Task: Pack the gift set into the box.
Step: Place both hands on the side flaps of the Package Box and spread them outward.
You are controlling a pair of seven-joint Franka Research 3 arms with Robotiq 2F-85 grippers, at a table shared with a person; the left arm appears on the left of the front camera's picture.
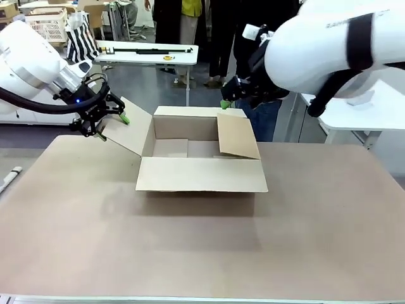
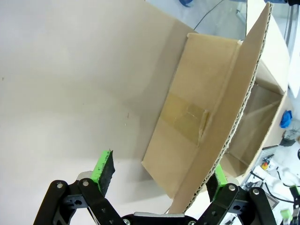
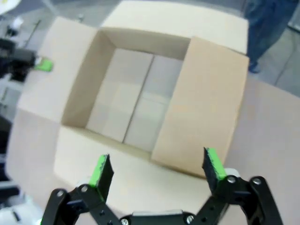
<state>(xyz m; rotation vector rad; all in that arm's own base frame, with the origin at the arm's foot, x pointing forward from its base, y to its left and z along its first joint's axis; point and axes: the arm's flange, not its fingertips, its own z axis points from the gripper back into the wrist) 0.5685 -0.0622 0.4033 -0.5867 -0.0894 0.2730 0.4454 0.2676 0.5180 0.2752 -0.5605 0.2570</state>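
Box position: the box (image 1: 201, 174) stands at the middle of the table's back edge, top open, long axis running 9 to 3 o'clock in the front view.
Box interior: the bare bottom flaps are in sight in the right wrist view.
Flap state: the left flap (image 1: 130, 126) is splayed outward toward 10 o'clock. The right flap (image 1: 237, 136) leans inward over part of the opening.
Left gripper: the left gripper (image 1: 114, 126) sits at the box's 9 o'clock with its jaws spread. In its wrist view the corrugated edge of the left flap (image 2: 243, 93) runs between the pads, close to one finger. Contact cannot be confirmed.
Right gripper: the right gripper (image 1: 228, 101) hangs above the box's 1 o'clock corner, jaws spread and holding nothing. In its wrist view the opening lies at 11 o'clock from the fingers.
Governing relation: the left arm is nearer the cardboard. It straddles the left flap, and the box body lies at its 3 to 4 o'clock.
Assessment: probably flap preparation. The inward right flap would obstruct loading.
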